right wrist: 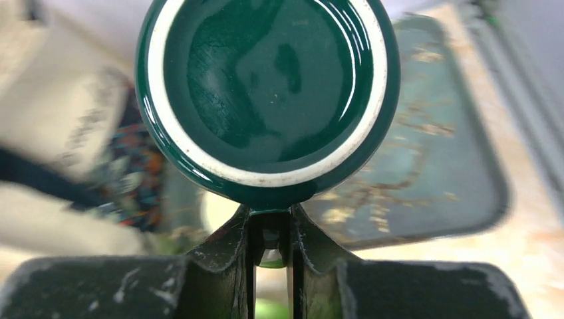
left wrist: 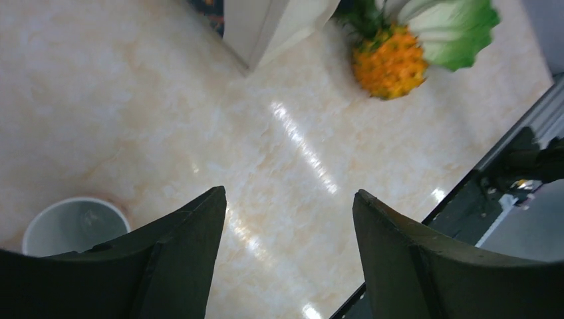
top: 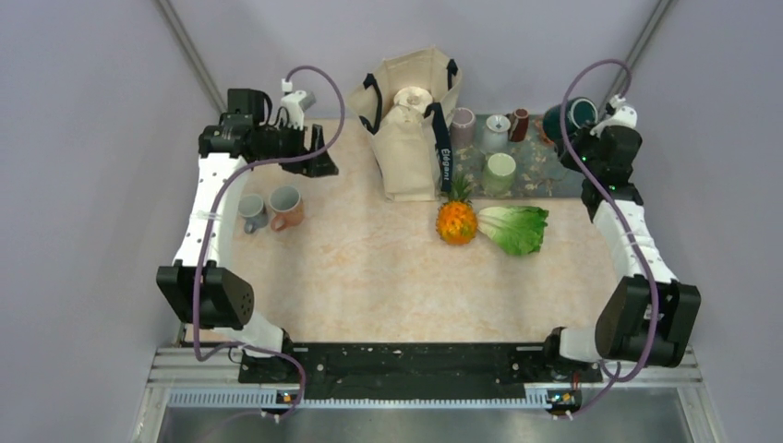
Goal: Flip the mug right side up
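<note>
1. The right gripper (right wrist: pixel 269 232) is pinched nearly together on a narrow piece of the green mug (right wrist: pixel 266 86). This looks like its handle, though the jaws hide most of it.
2. In the right wrist view the green mug shows a round dark face ringed in white, most likely its foot. In the top view it lies roughly on its side, with the mouth turned towards the left.
3. It hangs at the far right corner, above the end of the tray (top: pixel 545 175), and appears clear of it, though the blur makes contact hard to rule out.
4. Other cups stand on that tray, and a tote bag (top: pixel 411 129) sits just to its left.
5. The left gripper (left wrist: pixel 289 196) is spread wide and holds nothing. It hovers over the surface (top: pixel 369 268) near a grey mug (left wrist: pixel 73 222).
6. Judged from this, the flip is in hand: the green mug is grasped and part-turned, not yet upright.
7. The next move calls for rolling the wrist until the mouth faces up. The green mug then needs lowering onto a free spot away from the neighbouring cups, and only then should the jaws let go.
</note>
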